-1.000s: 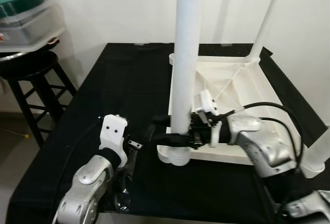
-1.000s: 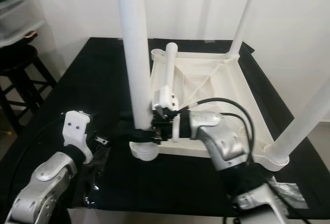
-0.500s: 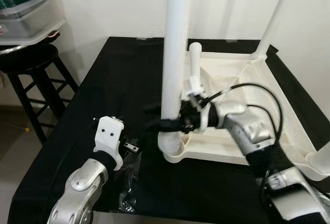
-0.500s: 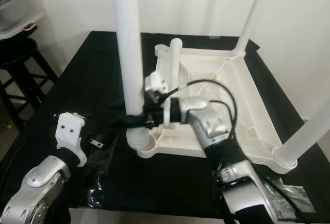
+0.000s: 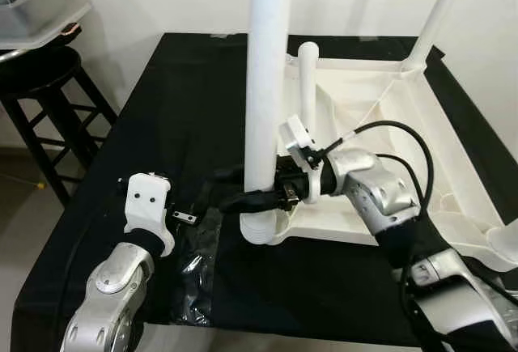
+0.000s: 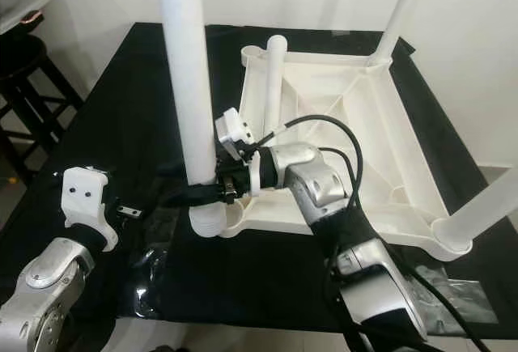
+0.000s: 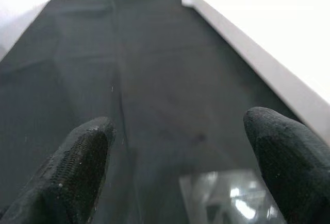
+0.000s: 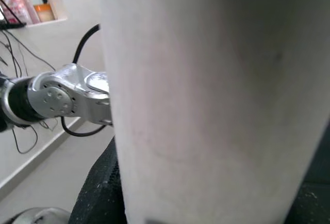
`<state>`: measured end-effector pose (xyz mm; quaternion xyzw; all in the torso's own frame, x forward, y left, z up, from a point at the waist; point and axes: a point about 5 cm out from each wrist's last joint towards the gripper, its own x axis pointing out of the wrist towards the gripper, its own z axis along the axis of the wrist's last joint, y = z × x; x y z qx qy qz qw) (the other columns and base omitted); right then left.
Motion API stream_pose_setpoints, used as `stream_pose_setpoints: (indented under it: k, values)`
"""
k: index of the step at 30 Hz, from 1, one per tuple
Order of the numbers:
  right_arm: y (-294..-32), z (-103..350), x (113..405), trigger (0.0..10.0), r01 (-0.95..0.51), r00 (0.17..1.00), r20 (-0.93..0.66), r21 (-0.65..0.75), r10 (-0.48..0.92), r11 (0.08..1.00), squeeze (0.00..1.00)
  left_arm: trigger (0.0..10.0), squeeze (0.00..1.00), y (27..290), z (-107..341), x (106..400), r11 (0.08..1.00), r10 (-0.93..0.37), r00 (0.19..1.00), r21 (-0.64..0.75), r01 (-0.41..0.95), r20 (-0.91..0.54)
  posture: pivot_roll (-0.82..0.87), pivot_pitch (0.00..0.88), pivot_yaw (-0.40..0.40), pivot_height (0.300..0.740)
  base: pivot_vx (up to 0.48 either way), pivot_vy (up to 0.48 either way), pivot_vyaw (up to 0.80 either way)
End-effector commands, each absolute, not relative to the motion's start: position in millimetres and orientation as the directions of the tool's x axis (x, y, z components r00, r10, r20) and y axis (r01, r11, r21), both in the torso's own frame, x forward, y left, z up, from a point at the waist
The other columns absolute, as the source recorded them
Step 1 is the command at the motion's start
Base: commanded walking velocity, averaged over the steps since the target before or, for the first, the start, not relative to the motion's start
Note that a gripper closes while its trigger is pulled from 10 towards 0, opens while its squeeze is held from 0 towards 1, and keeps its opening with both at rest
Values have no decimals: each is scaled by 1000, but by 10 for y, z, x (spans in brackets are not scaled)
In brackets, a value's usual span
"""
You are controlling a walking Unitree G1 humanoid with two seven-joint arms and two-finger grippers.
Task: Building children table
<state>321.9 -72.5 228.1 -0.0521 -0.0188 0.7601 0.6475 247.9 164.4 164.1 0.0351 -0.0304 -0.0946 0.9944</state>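
Worktop under black cloth carries the white plastic tabletop, flipped underside-up on its right half. Legs stand in the right-hand corner sockets: far-right leg, near-right leg; another leg lies loose across the tabletop. Right gripper reaches left across the tabletop's near edge, jaws clenched round the near-left leg just above its free lower end, beside the open socket; the right wrist view has the white tube up close between the black fingers. Left gripper hovers low over the cloth near left, jaws spread and empty, above a clear plastic bag. Black stool stands far left, off the worktop. Judgement: leg is a light, stiff, hollow tube with a smooth, slippery surface; grip low near the socket so it presses or twists home without tipping.
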Motion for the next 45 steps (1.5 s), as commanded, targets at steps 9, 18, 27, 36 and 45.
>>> stream_pose_setpoints:
  k: [9,18,27,36,45]
  values:
    - [-700,2345,3213,10000,-971,-203,-54,-117,978,-208,0,10000,0,1689,1632,2423,988,-151,987,42,149,45,39,219,-26,740,0,-105,0]
    - [-575,2352,3191,10000,-965,-223,-22,-137,975,-224,0,10000,0,1770,1587,2382,990,-142,990,8,141,18,49,225,-32,740,0,0,0]
    - [-497,2449,3253,10000,-956,-243,-28,-163,970,-244,0,10000,0,1848,1642,2357,993,-95,994,75,92,47,51,234,-40,740,0,59,0]
    - [-580,2478,3309,10000,-933,-304,-126,-160,944,-322,0,10000,0,1887,1669,2298,989,-100,992,114,92,71,65,247,-63,740,0,0,0]
    - [-553,2393,3336,10000,-928,-338,-146,-110,930,-355,0,10000,0,1736,1683,2085,977,-203,974,79,196,96,87,270,-99,740,0,0,0]
